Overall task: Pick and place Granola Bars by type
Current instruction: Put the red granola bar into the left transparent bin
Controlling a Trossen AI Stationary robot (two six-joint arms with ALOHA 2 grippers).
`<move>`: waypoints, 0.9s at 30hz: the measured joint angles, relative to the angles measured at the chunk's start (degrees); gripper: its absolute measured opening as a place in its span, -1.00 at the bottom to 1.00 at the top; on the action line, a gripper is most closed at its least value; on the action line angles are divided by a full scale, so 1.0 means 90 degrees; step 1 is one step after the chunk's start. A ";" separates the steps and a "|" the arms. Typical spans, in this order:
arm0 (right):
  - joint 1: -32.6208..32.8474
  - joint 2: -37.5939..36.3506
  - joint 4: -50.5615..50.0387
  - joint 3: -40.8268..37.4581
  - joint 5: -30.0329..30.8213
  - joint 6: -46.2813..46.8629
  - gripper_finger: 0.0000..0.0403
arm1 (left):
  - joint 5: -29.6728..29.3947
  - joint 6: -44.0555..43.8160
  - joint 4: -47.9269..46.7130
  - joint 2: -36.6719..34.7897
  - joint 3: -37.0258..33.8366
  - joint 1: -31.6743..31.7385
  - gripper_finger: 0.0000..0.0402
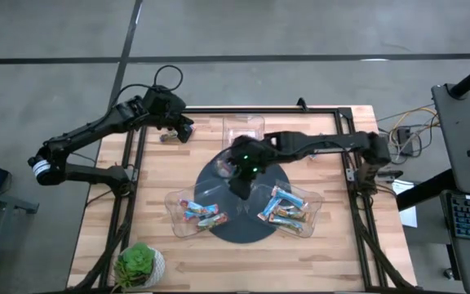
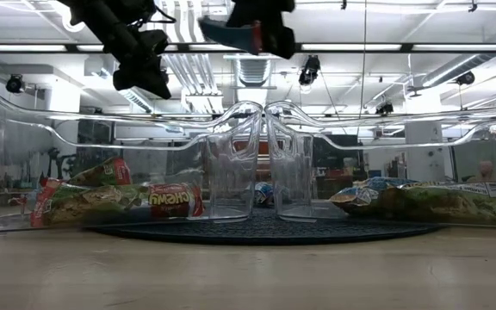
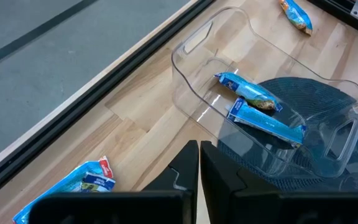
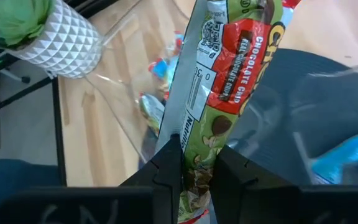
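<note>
A round mat (image 1: 247, 224) lies at the middle of the table (image 1: 157, 175), and three trays sit around its edge. The far tray (image 1: 244, 128) stands behind the mat; two bars (image 3: 257, 107) lie inside it. The left tray (image 1: 188, 214) and the right tray (image 1: 296, 208) sit side by side toward the front, each partly on the mat, each with bars in it. A potted plant (image 1: 139, 263) stands at the table's front left corner. One loose bar (image 1: 170, 137) lies on the wood near the far left, left of the far tray. Another loose bar (image 3: 296, 14) lies on the wood beyond that tray
</note>
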 joint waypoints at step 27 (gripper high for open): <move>0.0441 0.1746 -0.0384 0.1662 -0.0208 0.0630 -0.73 | 0.0024 0.0148 0.0001 -0.0024 -0.0017 -0.0001 -1.00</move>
